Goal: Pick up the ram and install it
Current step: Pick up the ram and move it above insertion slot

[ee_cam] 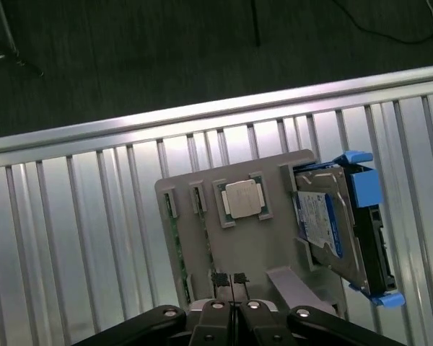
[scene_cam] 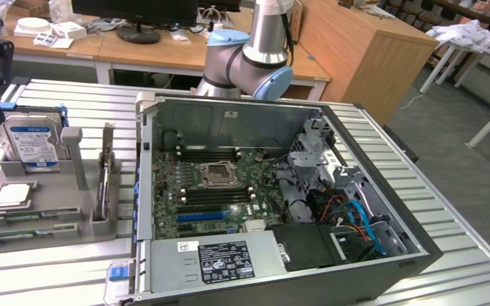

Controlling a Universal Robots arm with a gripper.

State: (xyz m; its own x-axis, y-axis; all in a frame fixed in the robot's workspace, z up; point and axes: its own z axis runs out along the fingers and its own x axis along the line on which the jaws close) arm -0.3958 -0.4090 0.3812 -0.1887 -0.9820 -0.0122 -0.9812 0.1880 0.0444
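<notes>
The claw hangs over the grey holder, clenched, with its fingers pressed together and nothing between them. The ram sits edge-up in a narrow slot of that holder. It is on the far side of the processor from the hard drive. The holder rests on the table, to the exterior view's left of the open computer case.

To my mind, a clean pickup means spreading the fingers first and turning the wrist so the pads face the stick's flat sides. The claw should then come straight down over the stick's middle, so it lifts level instead of jamming in its slot.

From the wrist, the ram is a thin green edge, so its chips and notch cannot be made out. A second green strip lies alongside, and I cannot tell whether it is another full stick. The claw's body cuts off the holder's near end. The latches on the memory slots are too small to judge.
</notes>
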